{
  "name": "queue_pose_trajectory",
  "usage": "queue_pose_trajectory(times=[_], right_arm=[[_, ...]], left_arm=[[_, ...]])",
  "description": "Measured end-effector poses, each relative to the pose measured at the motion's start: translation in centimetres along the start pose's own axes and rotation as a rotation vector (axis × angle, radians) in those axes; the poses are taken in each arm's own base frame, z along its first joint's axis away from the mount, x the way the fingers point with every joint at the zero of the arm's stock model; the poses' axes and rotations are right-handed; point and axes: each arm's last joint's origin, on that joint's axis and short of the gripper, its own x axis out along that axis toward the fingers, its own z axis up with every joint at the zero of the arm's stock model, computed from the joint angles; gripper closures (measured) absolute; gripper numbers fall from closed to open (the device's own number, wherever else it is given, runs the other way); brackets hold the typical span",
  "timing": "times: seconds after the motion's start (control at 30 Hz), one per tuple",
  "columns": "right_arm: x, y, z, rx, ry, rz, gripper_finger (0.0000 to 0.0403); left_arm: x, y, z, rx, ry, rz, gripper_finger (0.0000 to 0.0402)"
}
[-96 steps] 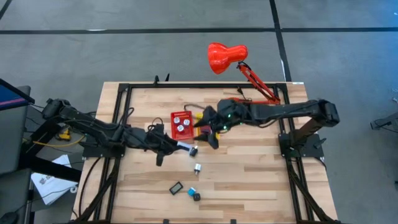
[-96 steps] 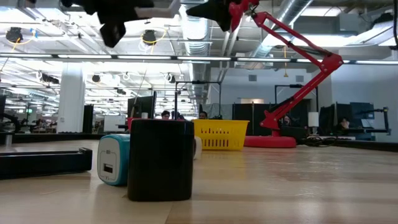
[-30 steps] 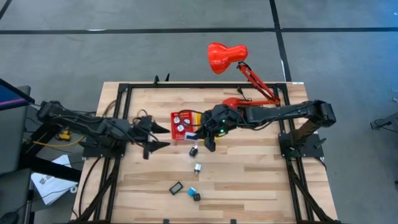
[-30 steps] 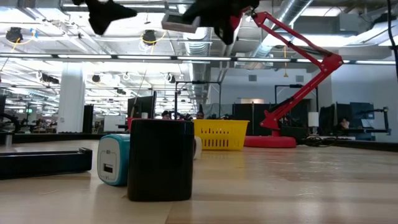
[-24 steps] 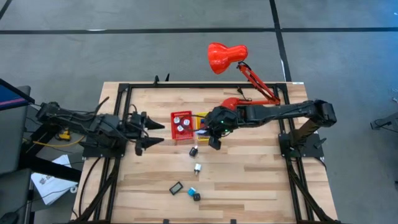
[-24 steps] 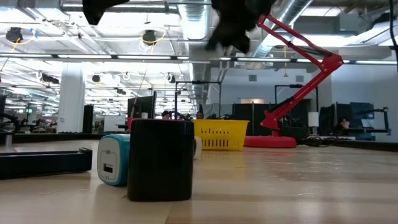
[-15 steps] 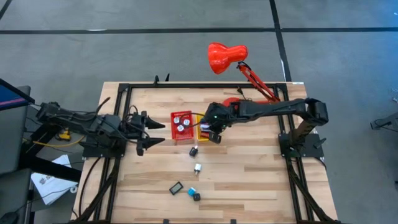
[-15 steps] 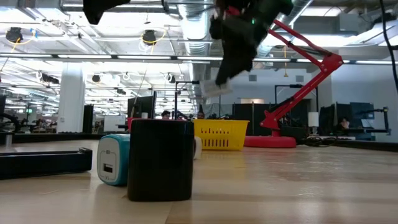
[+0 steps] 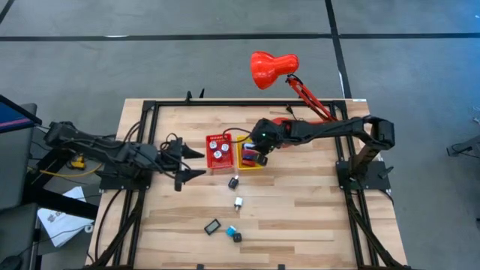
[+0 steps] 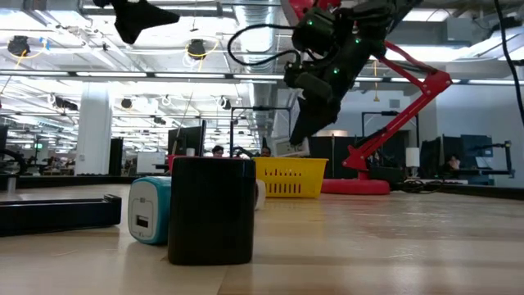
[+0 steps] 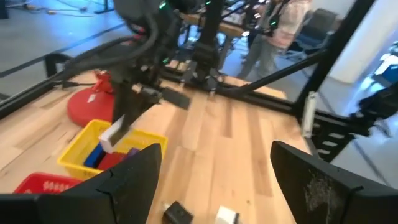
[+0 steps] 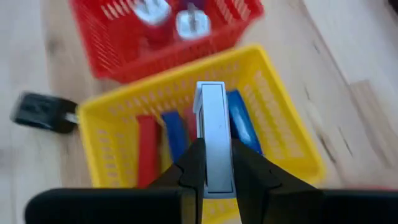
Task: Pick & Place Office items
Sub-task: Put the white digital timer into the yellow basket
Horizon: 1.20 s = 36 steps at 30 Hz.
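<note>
My right gripper (image 12: pixel 212 158) hangs over the yellow bin (image 9: pixel 247 165), shut on a flat white piece (image 12: pixel 212 112). Red and blue pieces (image 12: pixel 177 134) lie in that bin. The red bin (image 9: pixel 219 150) beside it holds white pieces (image 12: pixel 186 22). Loose office items lie on the wood: a black one (image 9: pixel 233 181), a white one (image 9: pixel 238 202), a flat black one (image 9: pixel 213 226), a light blue one (image 9: pixel 231 230) and a black cube (image 9: pixel 237 237). My left gripper (image 9: pixel 196 163) waits open left of the red bin, raised above the table. My right gripper pinches the white piece between its two fingers by its two flat faces (image 12: pixel 214 171), at the end nearer the wrist. The fingers slant down from the table's right. The piece sticks out past the fingertips (image 12: pixel 194 158), lifted clear above the yellow bin's inside (image 10: pixel 288 148).
A big red desk lamp (image 9: pixel 274 69) stands at the far edge, its base (image 9: pixel 283 121) just behind the yellow bin. A black frame (image 9: pixel 146 112) runs around the table. Bare wood lies to the right of the loose items.
My right gripper has carried the white piece from in front of the red bin toward the table's right and far side, over the yellow bin. It has sunk and tipped to point more steeply down. It has closed on the piece.
</note>
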Motion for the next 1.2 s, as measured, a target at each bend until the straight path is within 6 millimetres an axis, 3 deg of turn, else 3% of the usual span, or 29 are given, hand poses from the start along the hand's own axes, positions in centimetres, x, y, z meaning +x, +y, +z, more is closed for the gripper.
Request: queue_pose_trajectory(times=[0.37, 0.67, 1.2], right_arm=[[1.5, 0.1, -1.8, 0.031, -0.07, 0.054, 0.0351], [1.6, -0.8, -1.9, 0.044, -0.098, 0.011, 0.0351], [5.4, 0.5, -3.0, -0.007, -0.059, 0.055, 0.0351]], left_arm=[[1.0, 0.3, -0.5, 0.014, 0.012, 0.098, 0.0103], [1.3, 1.4, 0.0, -0.005, -0.012, 0.153, 0.0103], [1.5, 1.5, 0.1, -0.012, -0.021, 0.155, 0.0103]])
